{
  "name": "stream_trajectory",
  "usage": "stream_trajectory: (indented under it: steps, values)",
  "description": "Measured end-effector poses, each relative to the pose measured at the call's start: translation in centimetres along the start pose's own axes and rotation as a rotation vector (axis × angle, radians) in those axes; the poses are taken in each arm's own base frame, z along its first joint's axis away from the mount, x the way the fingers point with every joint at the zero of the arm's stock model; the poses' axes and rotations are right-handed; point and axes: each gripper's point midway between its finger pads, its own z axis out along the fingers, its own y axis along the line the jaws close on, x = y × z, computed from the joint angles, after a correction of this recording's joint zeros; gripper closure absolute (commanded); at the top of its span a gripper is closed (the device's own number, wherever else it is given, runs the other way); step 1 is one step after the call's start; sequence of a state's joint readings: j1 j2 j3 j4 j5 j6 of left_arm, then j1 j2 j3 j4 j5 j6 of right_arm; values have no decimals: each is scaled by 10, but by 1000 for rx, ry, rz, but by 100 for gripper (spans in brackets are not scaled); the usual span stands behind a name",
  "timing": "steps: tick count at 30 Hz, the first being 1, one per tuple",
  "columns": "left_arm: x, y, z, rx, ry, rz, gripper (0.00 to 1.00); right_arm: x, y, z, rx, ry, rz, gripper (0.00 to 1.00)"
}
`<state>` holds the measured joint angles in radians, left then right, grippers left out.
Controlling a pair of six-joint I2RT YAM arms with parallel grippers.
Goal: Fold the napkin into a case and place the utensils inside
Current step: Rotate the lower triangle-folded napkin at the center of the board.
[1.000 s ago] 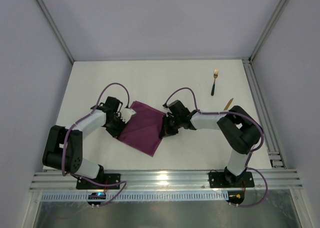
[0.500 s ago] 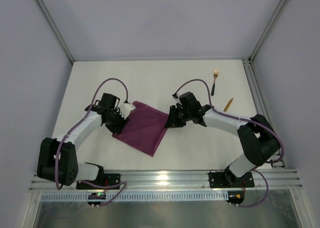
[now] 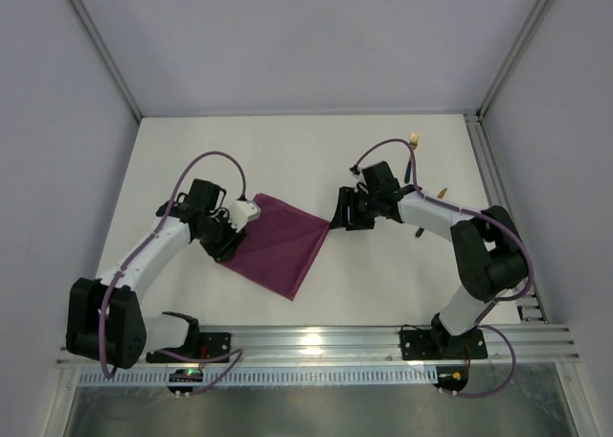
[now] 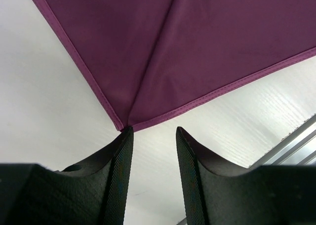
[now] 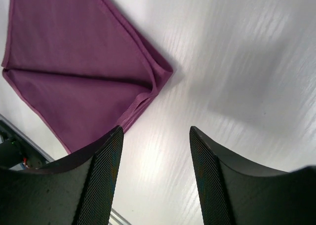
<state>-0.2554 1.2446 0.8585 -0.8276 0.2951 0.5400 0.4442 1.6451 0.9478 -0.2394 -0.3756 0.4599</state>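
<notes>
The magenta napkin [image 3: 278, 245] lies flat on the white table [image 3: 287, 159], folded into a pointed shape. My left gripper [image 3: 227, 246] sits at its left corner, open, with only table between the fingers; in the left wrist view the napkin [image 4: 197, 52] corner just meets one fingertip [image 4: 126, 136] of the left gripper [image 4: 154, 132]. My right gripper [image 3: 337, 218] stands open just off the right corner, and the right wrist view shows the napkin [image 5: 74, 87] beyond the right gripper [image 5: 155, 131]. The gold fork [image 3: 414, 138] and knife [image 3: 442, 190] peek out behind the right arm.
A metal rail [image 3: 498, 197] runs along the table's right edge and another [image 3: 306, 341] along the near edge by the arm bases. Grey walls enclose the back and sides.
Both grippers opened and let go of the napkin. The right arm drew back to the right and the left arm shifted slightly. The napkin's right corner still lies about where it was.
</notes>
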Motion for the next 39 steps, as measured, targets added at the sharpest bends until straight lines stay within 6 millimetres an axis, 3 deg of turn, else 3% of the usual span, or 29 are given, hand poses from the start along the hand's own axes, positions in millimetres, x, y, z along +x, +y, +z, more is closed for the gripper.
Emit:
stream_trajectory:
  steps: [7, 11, 18, 26, 36, 39]
  values:
    - [42, 5, 25, 6, 178, -57, 60, -17, -9, 11, 25, 15, -59, 40]
    - [47, 11, 31, -13, 207, -64, 60, -25, -11, 22, 23, 23, -80, 43]
    - [49, 29, 50, -61, 243, -71, 62, -18, -17, 35, 15, 71, -75, 44]
    - [26, 72, 58, -198, 244, -71, 64, -14, -17, 33, 9, 71, -72, 44]
    - [-47, 160, 82, -408, 118, -8, 63, -4, -8, 16, -24, 54, -43, 44]
    - [-60, 165, 85, -387, 77, 20, 60, 2, -8, 12, -28, 51, -33, 44]
